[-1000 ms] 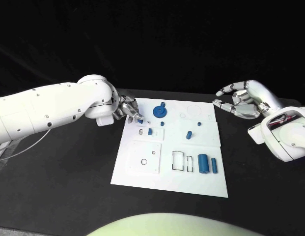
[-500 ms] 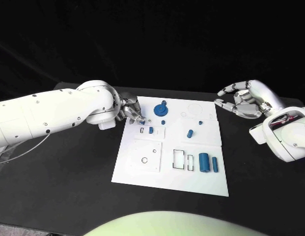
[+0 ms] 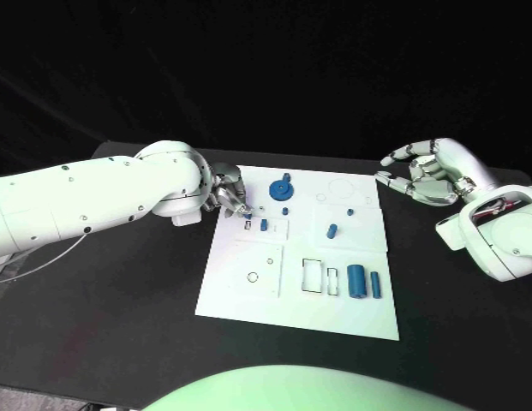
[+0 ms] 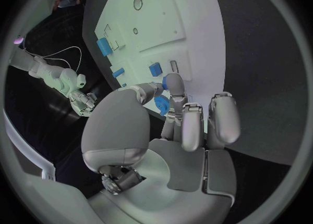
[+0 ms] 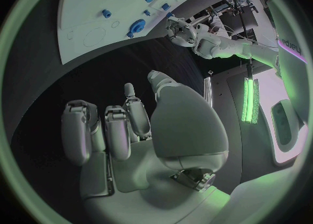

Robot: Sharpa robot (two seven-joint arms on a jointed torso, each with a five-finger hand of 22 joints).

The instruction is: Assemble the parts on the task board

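Mid-table: white board (image 3: 293, 300) on black table (image 3: 105, 325), long side running near to far
Left hand: (image 3: 230, 197) at board's far-left edge, fingers bunched down over the board; left wrist view shows fingertips (image 4: 173, 85) against a small blue piece (image 4: 162, 104); looks pinched, not fully clear
Right hand: (image 3: 425, 175) off board's far-right corner, above the table, fingers curled inward, nothing in it; same curl in right wrist view (image 5: 130, 130)
Blue disc: (image 3: 281, 189) far part of board, just right of left hand
Small blue peg: (image 3: 263, 225) left part of board, near side of left hand, beside a small slot
Blue short peg: (image 3: 331, 231) middle-right of board, lying tilted
Tiny blue studs: (image 3: 285, 211) and (image 3: 349, 211) far half of board, well apart
Blue cylinder: (image 3: 355, 280) near-right part of board, lying flat
Blue bar: (image 3: 374, 284) just right of the cylinder, parallel to it
Rectangular cutouts: (image 3: 312, 274) left of the cylinder
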